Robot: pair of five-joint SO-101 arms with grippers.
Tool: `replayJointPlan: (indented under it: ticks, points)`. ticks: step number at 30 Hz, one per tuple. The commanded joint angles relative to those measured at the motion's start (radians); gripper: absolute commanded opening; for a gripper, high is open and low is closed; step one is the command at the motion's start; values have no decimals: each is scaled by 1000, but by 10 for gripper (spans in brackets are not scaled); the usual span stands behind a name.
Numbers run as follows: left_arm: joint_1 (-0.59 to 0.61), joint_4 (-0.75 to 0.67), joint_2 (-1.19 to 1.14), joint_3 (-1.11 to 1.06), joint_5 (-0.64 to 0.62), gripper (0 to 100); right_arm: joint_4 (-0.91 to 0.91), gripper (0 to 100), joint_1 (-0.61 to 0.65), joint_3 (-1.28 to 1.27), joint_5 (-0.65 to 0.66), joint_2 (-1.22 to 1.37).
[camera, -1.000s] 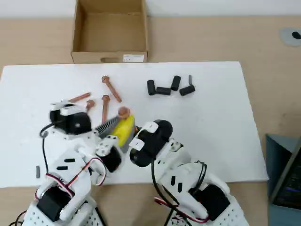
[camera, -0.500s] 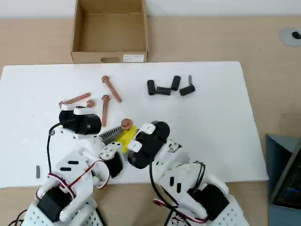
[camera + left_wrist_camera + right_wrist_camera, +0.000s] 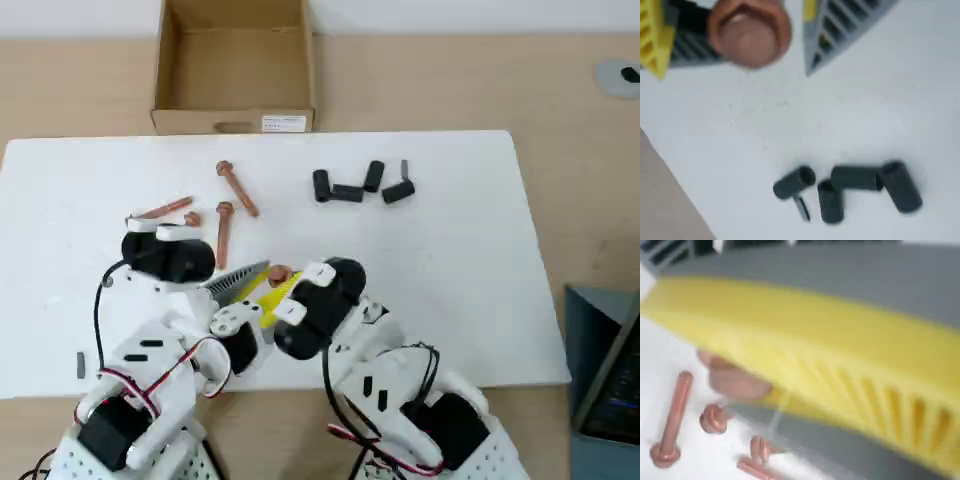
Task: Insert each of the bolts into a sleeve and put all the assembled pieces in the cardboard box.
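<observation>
Over the bench (image 3: 580, 100), in the high view, a white sheet (image 3: 460, 290) carries the parts. The cardboard box (image 3: 165, 70) stands at the sheet's far edge, open, with nothing in it.

Four copper-coloured bolts lie loose on the sheet's left half:
- a bolt (image 3: 237, 188) nearest the box
- a bolt (image 3: 224, 228) just toward the arms from it
- a bolt (image 3: 165, 209) farthest left
- a bolt head (image 3: 192, 218) beside that one

A fifth bolt (image 3: 279, 273) is held up at the tools, close to the arms. Four black sleeves (image 3: 348, 193) lie bunched near the middle, well apart from the loose bolts, with a thin grey pin (image 3: 404, 168) just beside them. The right arm (image 3: 322, 300) sits just beside the left tool. I cannot tell whether its own tool is spread or pressed together.

In the left wrist view, the held bolt's round head (image 3: 750, 35) sits between a yellow finger (image 3: 652, 40) and a grey finger (image 3: 840, 25). Beyond it lie the four sleeves (image 3: 855, 177), and I see no bolt in any of them.

In the right wrist view, a ribbed yellow finger (image 3: 840, 365) runs close across. The four loose bolts (image 3: 672, 422) lie on the sheet beyond it.

By my reading the job is at its very start, with one bolt picked up, nothing assembled and nothing boxed. All five bolts have yet to be sleeved, and I count only four sleeves.
</observation>
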State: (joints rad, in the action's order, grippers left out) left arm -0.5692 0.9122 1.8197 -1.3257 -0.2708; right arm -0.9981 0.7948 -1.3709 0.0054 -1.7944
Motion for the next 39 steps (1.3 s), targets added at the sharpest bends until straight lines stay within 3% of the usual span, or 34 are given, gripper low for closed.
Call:
replayJointPlan:
  ticks: [1,8,13,18,21,26,34,39]
  points:
    - [35,2,2,94,40,193,28,9,8,7,5,-18]
    - [110,2,2,207,52,173,28,9,8,10,-6,-18]
    - [239,-6,4,221,52,0,28,9,1,12,-68,-18]
    - [399,2,4,204,126,1,28,9,-134,30,-115,-18]
    - [502,-8,5,124,203,2,21,9,-214,53,-124,-10]
    - [640,-8,5,-57,212,2,18,9,-325,91,-124,-7]
    - [663,-15,5,-278,215,2,-60,9,-394,252,-192,170]
    - [663,-121,5,-364,215,2,-5,9,-394,412,-195,412]
